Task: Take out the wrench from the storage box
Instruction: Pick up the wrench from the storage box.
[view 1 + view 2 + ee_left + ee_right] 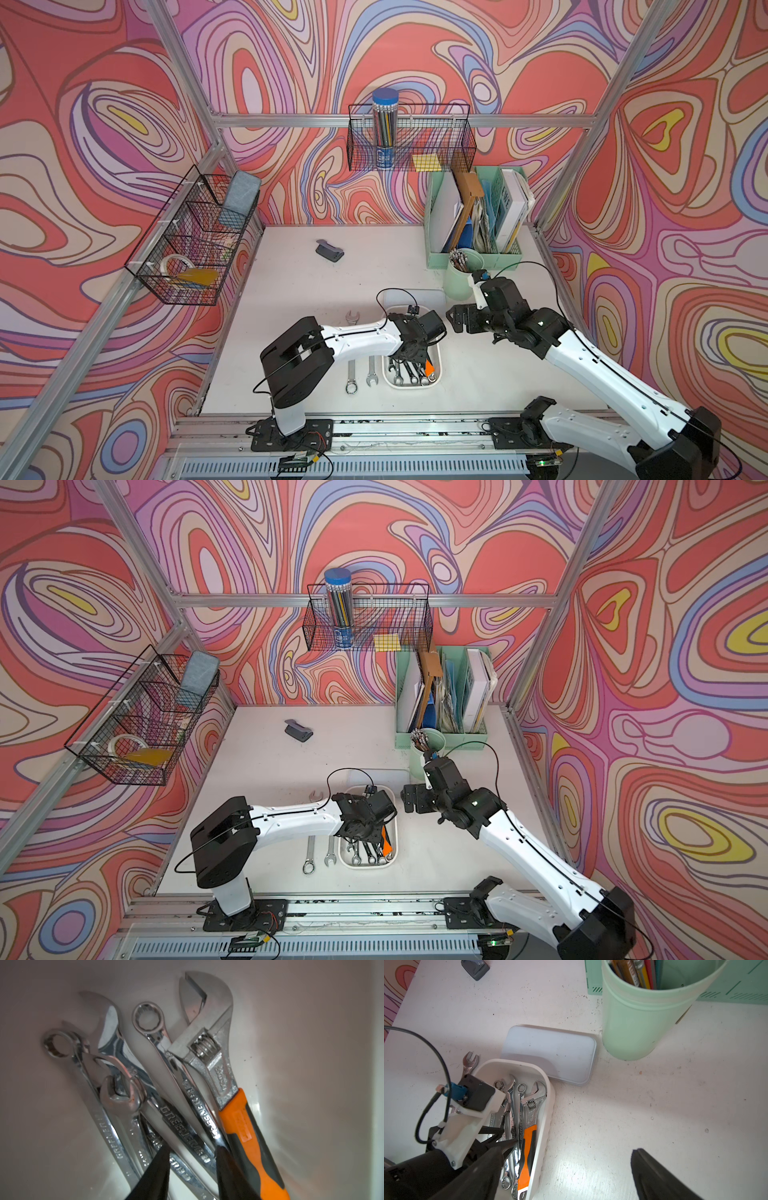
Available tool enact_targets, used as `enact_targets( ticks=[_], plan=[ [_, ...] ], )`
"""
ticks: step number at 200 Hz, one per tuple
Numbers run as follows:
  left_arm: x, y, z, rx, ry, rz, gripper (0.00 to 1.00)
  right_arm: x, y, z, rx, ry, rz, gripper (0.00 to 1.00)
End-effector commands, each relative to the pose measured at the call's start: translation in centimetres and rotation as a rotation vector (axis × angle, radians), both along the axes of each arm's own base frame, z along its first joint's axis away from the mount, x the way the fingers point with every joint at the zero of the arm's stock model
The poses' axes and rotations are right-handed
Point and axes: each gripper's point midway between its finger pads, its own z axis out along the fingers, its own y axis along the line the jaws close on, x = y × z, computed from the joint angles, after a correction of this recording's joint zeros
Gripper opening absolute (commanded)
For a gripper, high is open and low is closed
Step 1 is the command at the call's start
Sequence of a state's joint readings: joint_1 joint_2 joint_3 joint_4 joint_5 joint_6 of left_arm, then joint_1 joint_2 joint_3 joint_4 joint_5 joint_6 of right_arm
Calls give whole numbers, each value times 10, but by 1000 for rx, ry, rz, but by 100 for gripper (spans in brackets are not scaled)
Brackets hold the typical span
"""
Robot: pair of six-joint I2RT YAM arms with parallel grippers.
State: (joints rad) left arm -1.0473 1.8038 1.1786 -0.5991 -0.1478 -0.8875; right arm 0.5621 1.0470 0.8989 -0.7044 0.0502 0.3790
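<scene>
White tabletop [311, 299], swirl-patterned walls all round. Both top views: storage box [437, 365] sits near the front edge, between the two arm bases, with several wrenches lying in it, one an orange-handled adjustable wrench [429, 368]. Reaching down into the box is the left gripper [409, 356]. Two loose wrenches [351, 376] lie on the table just beside the box, on the left arm's side. Hovering just beside the box's far end, on the right arm's side, is the right gripper [409, 798]. Left wrist view: black fingers [158, 1167] stand partway apart astride a chrome wrench [182, 1126] in the box; whether they press it, cannot tell. Right wrist view: right fingers [654, 1178] spread wide, holding nothing; flat pale case [550, 1053] lies just beside the box's far end.
</scene>
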Motion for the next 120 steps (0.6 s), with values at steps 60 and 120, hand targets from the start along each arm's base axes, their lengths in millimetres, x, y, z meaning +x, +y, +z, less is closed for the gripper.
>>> enact_targets(
  ticks=[60, 120],
  plan=[
    [-8, 39, -20, 144, 36, 46, 37, -1, 1, -4, 21, 6, 14, 98],
    [-13, 41, -39, 144, 101, 50, 39, 0, 1, -6, 25, 9, 16, 98]
  ],
)
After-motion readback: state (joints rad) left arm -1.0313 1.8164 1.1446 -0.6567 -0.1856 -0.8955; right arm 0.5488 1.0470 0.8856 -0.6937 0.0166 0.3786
